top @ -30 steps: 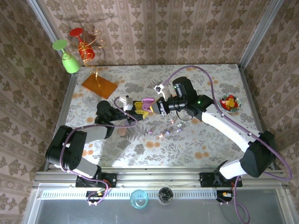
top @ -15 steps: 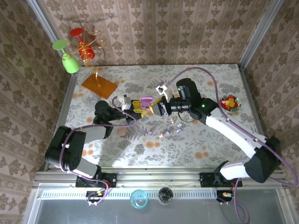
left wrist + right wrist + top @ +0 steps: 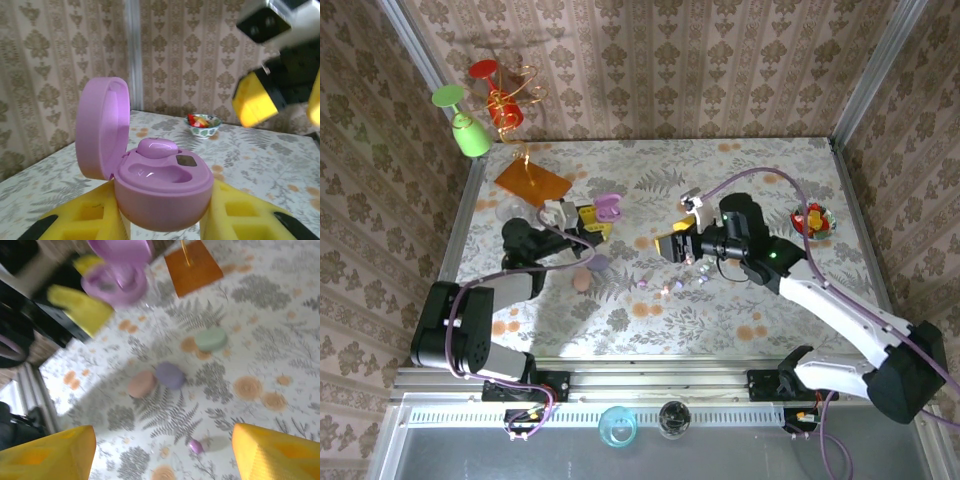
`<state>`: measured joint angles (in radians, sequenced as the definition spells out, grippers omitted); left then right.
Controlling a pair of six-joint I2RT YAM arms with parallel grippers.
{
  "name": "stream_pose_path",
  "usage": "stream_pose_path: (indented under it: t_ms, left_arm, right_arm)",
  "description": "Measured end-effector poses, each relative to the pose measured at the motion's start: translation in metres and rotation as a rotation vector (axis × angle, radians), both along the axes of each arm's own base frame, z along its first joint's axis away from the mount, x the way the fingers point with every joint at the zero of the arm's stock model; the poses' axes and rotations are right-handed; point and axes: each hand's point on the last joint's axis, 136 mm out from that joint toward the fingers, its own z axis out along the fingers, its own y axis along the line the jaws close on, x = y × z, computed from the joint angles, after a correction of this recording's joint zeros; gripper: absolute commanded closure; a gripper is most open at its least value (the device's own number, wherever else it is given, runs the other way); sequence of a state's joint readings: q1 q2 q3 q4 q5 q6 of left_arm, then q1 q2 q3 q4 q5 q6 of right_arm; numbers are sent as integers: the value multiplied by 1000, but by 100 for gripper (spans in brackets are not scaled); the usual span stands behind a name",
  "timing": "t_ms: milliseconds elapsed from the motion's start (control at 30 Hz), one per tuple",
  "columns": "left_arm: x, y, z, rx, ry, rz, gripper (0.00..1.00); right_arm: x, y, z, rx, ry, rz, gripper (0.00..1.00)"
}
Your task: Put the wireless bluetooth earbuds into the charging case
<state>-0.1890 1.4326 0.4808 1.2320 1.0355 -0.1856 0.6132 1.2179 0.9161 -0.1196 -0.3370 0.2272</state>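
Above the table (image 3: 270,155), left fingers (image 3: 85,215) clamp the case (image 3: 165,195).

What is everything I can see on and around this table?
open case: one, purple, lid up, held in the air.
earbud in case: one, purple, seated in one socket.
closed cases: three, pink, purple, green, on the table.
loose earbuds: several, pastel, mid-table; too small to count.
bowl of sweets: one, red and yellow contents, right side.
stand base: one, orange, back left.
goblets: two, green and red, beyond the back-left corner.
cups: two, blue and dark, front rail.
left gripper: one, yellow pads, shut on the open case.
right gripper: one, yellow pads, open above mid-table.
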Motion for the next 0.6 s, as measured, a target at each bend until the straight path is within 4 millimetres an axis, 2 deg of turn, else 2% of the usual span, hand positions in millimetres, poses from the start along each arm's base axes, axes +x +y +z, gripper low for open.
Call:
stream_pose_path:
  t_ms: [167,300,500,600]
  left_arm:
    - [15,24,1,-1,-5,78,73]
    - [21,40,6,-4,-20,129,73]
    - [30,62,13,-11,-34,196,73]
    - [32,68,14,-14,-32,214,73]
  right_arm:
    - [-4,22,-65,-231,99,91,25]
    - [0,40,-104,-393,170,144,25]
    - [15,54,-150,-579,268,153,28]
    - [20,56,-166,-661,301,151,29]
